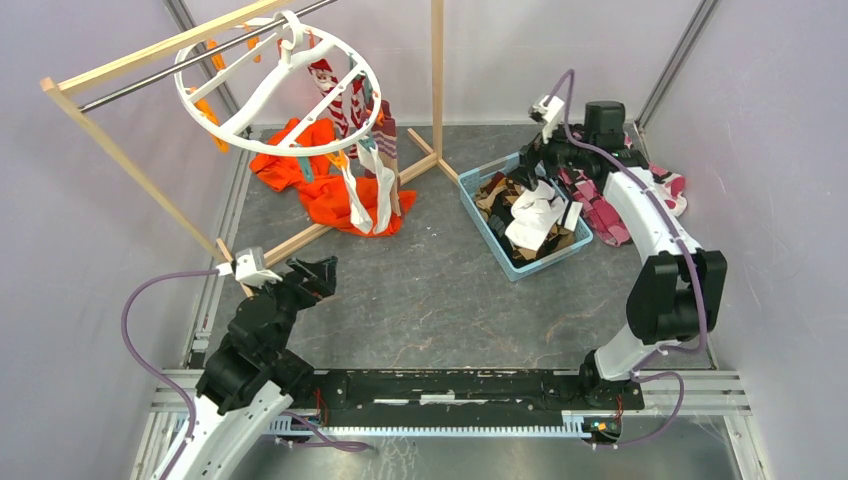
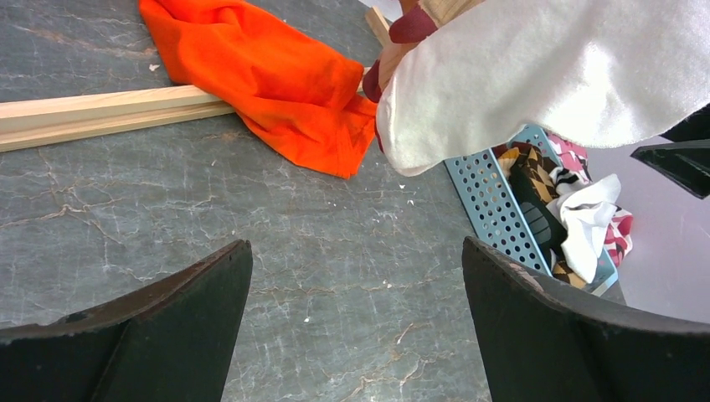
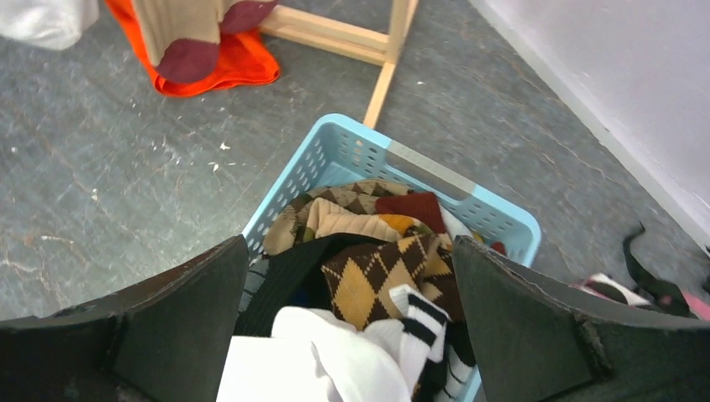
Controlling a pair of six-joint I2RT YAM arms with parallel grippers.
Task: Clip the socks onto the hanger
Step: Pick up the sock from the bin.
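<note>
- Black fingers of my right pincer [image 3: 350, 247] fill the near view: spread wide, nothing between them, hanging right over the blue basket [image 3: 435, 172].
- Basket count: one. Inside it sits a tangled heap of socks [image 3: 368, 280]. Brown argyle, white with black stripes and plain white show on top, but it's too jumbled for me to give a number.
- Now my left pincer [image 2: 356, 251], well left of the basket and nearer my bases: jaws fully apart too, gripping nothing, over the grey table [image 2: 126, 193].
- One hanger [image 1: 250, 105], the white ring, up high and far left of the basket, hooked on the wooden rack [image 1: 130, 65].
- Dangling from its clips I count at least four: one red-and-white striped sock [image 1: 335, 100], one tan-and-maroon sock [image 1: 385, 135] and two white socks [image 1: 352, 190].
- Orange cloth [image 1: 340, 205] lies left of the basket, below the ring, draped across the rack's low bar.
- One pink cloth [image 1: 600, 215] lies just beside the basket's right wall.
</note>
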